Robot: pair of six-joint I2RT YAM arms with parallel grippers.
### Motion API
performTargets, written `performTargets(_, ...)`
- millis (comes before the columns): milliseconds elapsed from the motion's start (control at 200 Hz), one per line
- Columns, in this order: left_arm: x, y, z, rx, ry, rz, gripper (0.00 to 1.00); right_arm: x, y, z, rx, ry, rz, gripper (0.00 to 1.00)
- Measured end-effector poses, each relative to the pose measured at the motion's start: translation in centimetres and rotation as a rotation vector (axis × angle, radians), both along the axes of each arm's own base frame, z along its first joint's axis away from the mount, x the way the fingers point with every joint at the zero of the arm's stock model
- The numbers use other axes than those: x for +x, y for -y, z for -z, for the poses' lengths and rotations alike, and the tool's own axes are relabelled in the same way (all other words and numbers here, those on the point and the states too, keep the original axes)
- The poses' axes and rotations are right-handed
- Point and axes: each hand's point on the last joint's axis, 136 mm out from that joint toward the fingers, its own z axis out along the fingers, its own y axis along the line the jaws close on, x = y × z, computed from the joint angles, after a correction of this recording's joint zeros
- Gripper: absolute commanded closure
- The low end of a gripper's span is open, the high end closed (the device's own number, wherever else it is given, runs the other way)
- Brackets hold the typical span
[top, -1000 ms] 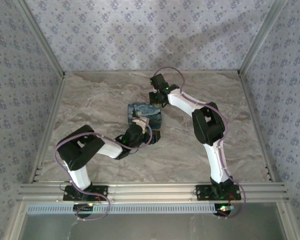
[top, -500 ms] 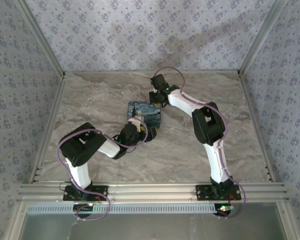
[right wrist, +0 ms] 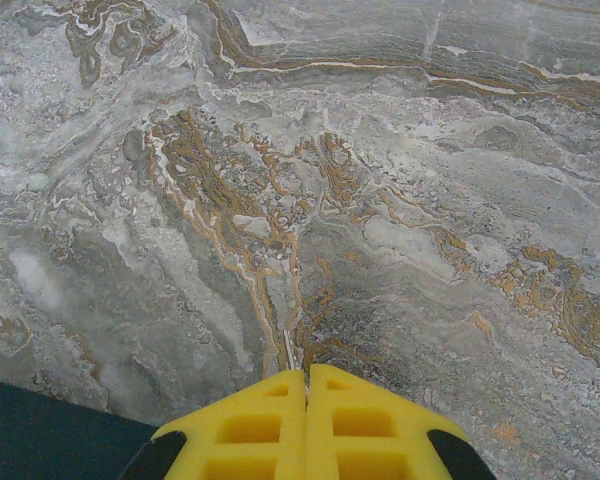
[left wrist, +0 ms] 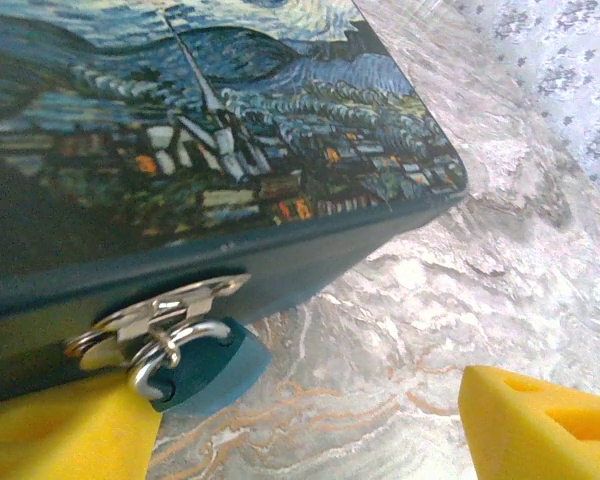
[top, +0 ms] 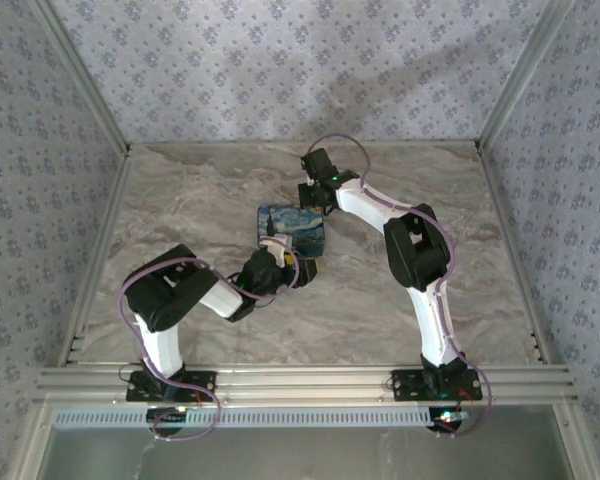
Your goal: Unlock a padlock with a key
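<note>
The small blue padlock (left wrist: pixel 202 366) hangs by its steel shackle from the hasp (left wrist: pixel 155 310) on the near side of the night-sky tin (left wrist: pixel 210 150). My left gripper (left wrist: pixel 310 425) is open at that side, low over the table. Its left finger (left wrist: pixel 65 435) lies against the padlock and its right finger (left wrist: pixel 540 425) stands well apart from it. In the top view the left gripper (top: pixel 285 262) sits at the tin's near edge. My right gripper (right wrist: pixel 307 375) is shut at the tin's far side. A thin pale sliver (right wrist: pixel 288 350), the key seen edge-on, sticks out of its seam.
The marble table (top: pixel 190 200) has metal rails along its sides and patterned walls behind. A dark corner of the tin (right wrist: pixel 50 435) lies just left of the right gripper. The tin (top: pixel 292 228) stands mid-table between both arms.
The left wrist has turned a little at the tin's near side, and its jaws have narrowed slightly. The right arm has not moved.
</note>
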Motion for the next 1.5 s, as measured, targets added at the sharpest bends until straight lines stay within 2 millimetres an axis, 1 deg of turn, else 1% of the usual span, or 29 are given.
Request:
performTargets(75,-0.3,0.0,-0.1,-0.008,0.005,0.011,0.22,0.0,0.0,0.0,0.0,0.0,0.0,1.0)
performTargets(195,-0.4,-0.2,0.0,-0.019,0.006,0.011,0.27,-0.1,-0.1,0.1,0.0,0.0,-0.001,1.0)
performTargets(245,-0.4,-0.2,0.0,-0.025,0.004,0.01,0.34,0.0,-0.1,0.1,0.001,0.001,-0.001,1.0)
performTargets(280,-0.4,-0.1,0.1,-0.03,0.002,0.013,0.36,0.0,-0.1,0.1,0.002,0.002,0.001,1.0)
performTargets(330,-0.4,0.0,0.2,-0.037,0.0,0.02,0.35,0.0,-0.1,0.1,0.004,0.002,0.002,1.0)
performTargets(555,-0.3,0.8,-0.3,-0.065,-0.005,0.036,0.22,0.1,-0.1,0.2,0.008,0.012,0.007,1.0)
performTargets(635,-0.2,0.9,-0.3,-0.066,-0.008,0.03,0.23,0.2,-0.1,0.2,0.008,0.018,0.01,1.0)
performTargets(725,0.2,0.9,-0.1,-0.05,-0.014,0.009,0.28,0.3,-0.1,0.1,0.01,0.023,0.011,1.0)
performTargets(794,0.7,1.0,0.1,-0.008,-0.028,-0.028,0.27,0.4,-0.1,0.1,0.01,0.025,0.012,1.0)
performTargets(854,0.9,0.9,0.3,0.039,-0.036,-0.062,0.25,0.4,-0.1,0.1,0.012,0.026,0.012,1.0)
performTargets(1039,0.9,-0.8,1.2,0.185,-0.043,-0.168,0.2,0.2,-0.4,0.1,0.012,0.024,0.009,1.0)
performTargets(1114,0.9,-1.3,1.3,0.21,-0.04,-0.187,0.22,0.1,-0.5,0.1,0.012,0.023,0.007,1.0)
performTargets(1294,0.5,-1.3,1.3,0.206,-0.013,-0.148,0.29,0.0,-0.7,0.1,0.012,0.024,0.003,1.0)
performTargets(1389,0.3,-1.2,1.2,0.175,-0.001,-0.107,0.3,0.0,-0.7,0.1,0.012,0.024,0.003,1.0)
performTargets(1499,0.5,-0.5,0.9,0.119,0.001,-0.054,0.3,0.0,-0.7,0.1,0.013,0.024,0.004,1.0)
